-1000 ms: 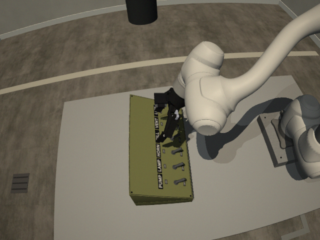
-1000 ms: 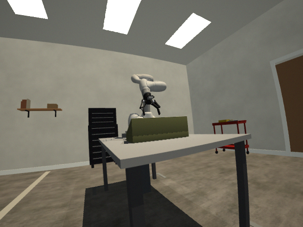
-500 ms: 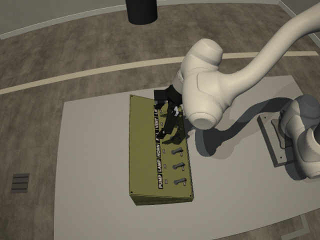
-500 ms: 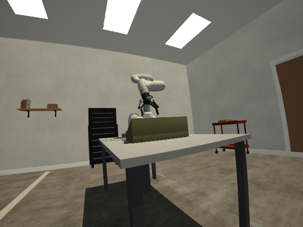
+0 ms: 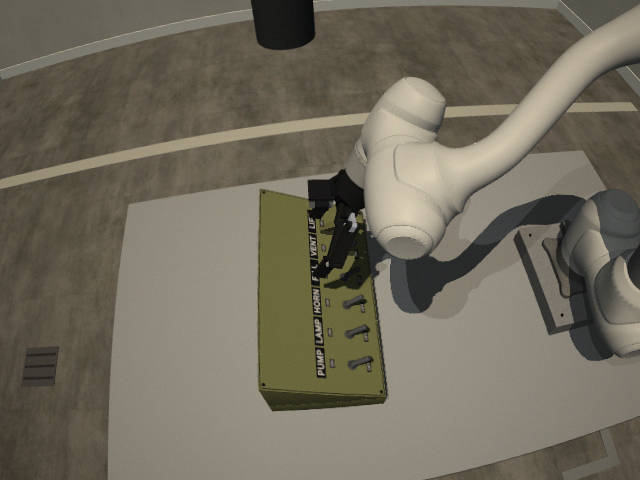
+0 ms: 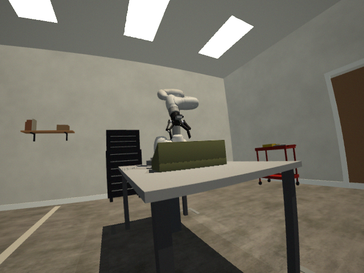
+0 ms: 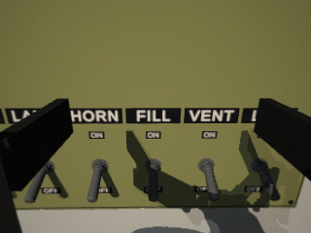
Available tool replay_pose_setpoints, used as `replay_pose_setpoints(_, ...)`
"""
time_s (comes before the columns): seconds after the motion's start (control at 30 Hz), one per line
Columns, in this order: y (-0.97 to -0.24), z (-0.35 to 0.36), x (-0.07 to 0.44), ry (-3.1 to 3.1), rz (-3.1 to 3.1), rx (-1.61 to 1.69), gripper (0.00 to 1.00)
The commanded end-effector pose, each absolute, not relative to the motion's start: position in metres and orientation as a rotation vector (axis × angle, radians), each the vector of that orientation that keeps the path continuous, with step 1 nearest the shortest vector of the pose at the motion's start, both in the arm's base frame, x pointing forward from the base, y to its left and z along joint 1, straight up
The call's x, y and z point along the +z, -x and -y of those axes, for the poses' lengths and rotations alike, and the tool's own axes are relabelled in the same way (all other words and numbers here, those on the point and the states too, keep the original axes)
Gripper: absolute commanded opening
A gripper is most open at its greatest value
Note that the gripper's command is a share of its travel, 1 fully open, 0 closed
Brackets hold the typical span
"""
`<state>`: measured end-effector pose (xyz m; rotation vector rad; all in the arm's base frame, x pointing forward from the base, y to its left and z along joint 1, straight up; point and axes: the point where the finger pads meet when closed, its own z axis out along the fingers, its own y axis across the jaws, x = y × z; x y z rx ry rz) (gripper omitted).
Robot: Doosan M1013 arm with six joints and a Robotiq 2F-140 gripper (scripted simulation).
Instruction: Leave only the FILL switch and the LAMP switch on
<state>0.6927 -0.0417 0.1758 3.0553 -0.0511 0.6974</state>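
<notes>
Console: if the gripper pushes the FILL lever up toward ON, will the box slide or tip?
The console probably slides rather than tips: it sits wide and low on the table. Nothing visibly braces it. The open gripper straddles the FILL lever, so push gently.

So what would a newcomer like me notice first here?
Probably the big pale arm curving over the table. Its black tool, spread open and empty, hangs above an olive box with a row of labelled levers. Seen from the wrist, the FILL lever sits centred between the fingers, pointing to OFF.
</notes>
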Motion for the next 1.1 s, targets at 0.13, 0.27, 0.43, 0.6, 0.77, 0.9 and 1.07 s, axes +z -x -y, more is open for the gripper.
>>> replay_pose_setpoints(0.13, -0.6915, 0.0442, 0.1757, -3.054, 0.053, 0.699, 1.00)
replay_pose_setpoints(0.27, -0.6915, 0.0442, 0.1757, -3.054, 0.053, 0.699, 1.00)
replay_pose_setpoints(0.43, -0.6915, 0.0442, 0.1757, -3.054, 0.053, 0.699, 1.00)
replay_pose_setpoints(0.6, -0.6915, 0.0442, 0.1757, -3.054, 0.053, 0.699, 1.00)
replay_pose_setpoints(0.77, -0.6915, 0.0442, 0.1757, -3.054, 0.053, 0.699, 1.00)
replay_pose_setpoints(0.9, -0.6915, 0.0453, 0.1757, -3.055, 0.053, 0.699, 1.00)
replay_pose_setpoints(1.07, -0.6914, 0.0480, 0.1757, -3.056, 0.054, 0.699, 1.00)
